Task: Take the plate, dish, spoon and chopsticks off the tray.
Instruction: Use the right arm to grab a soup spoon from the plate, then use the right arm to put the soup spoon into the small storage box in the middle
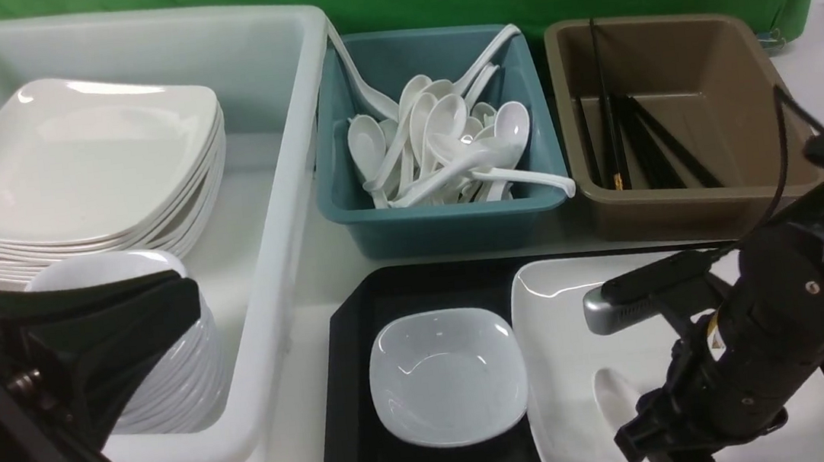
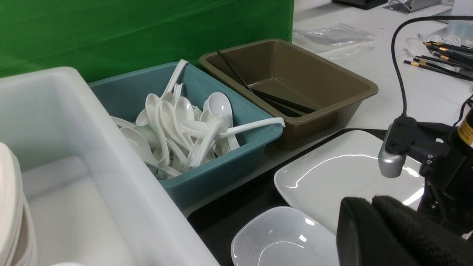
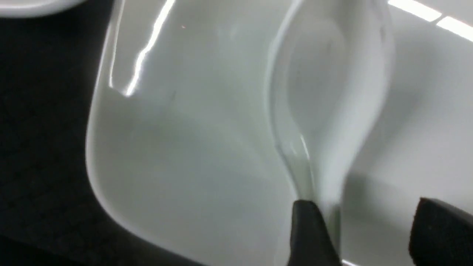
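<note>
Slippage threatens: the spoon (image 3: 325, 92) lies on the plate (image 1: 558, 307), handle off-centre between the spread, empty jaws of the right gripper (image 3: 369, 221), so squeezing could skid it sideways; the left gripper (image 1: 160, 311) is closed, empty.

No text, brand, number or sign can be read on anything here. The only label-like mark is a small yellow sticker (image 1: 712, 327) on the right arm (image 1: 796, 313), also seen in the left wrist view (image 2: 466, 127). Whatever is printed on it is too small and blurred to make out.
</note>
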